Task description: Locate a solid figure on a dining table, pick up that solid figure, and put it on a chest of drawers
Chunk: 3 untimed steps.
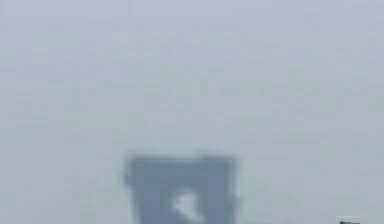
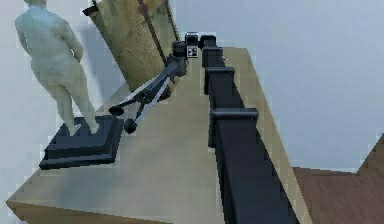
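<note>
Most likely a furnished room in a home, judging by the pale beige wooden furniture top [image 2: 165, 172] against a pale blue-grey wall [image 2: 310, 60], the white standing-figure statue [image 2: 55, 60] on a dark square base displayed there, and the brown wooden plank floor [image 2: 350, 200].

Tan wood top [image 2: 175, 175]: pale statue [image 2: 55, 60] w/ dark base, upright.

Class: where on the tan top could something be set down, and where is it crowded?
Bare: the tan top between the dark base and the arm, toward the near edge. Crowded: the far end, where statue, gripper and leaning wooden board meet.
</note>
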{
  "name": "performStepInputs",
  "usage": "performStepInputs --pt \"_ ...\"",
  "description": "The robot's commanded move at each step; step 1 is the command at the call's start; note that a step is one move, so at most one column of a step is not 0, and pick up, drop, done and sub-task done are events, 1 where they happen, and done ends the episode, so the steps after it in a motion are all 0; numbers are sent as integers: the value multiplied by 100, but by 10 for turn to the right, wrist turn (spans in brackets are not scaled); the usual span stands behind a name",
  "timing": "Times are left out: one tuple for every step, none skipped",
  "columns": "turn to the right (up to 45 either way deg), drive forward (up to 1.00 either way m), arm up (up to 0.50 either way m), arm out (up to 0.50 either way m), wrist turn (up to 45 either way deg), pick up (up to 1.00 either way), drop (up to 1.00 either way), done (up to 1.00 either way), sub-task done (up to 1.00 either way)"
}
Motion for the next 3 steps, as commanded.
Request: performStepInputs --pt "0 0 0 0 450 0 0 0 0" --pt "0 0 0 0 0 0 100 0 0" --pt "0 0 0 -10 0 0 0 0 0"
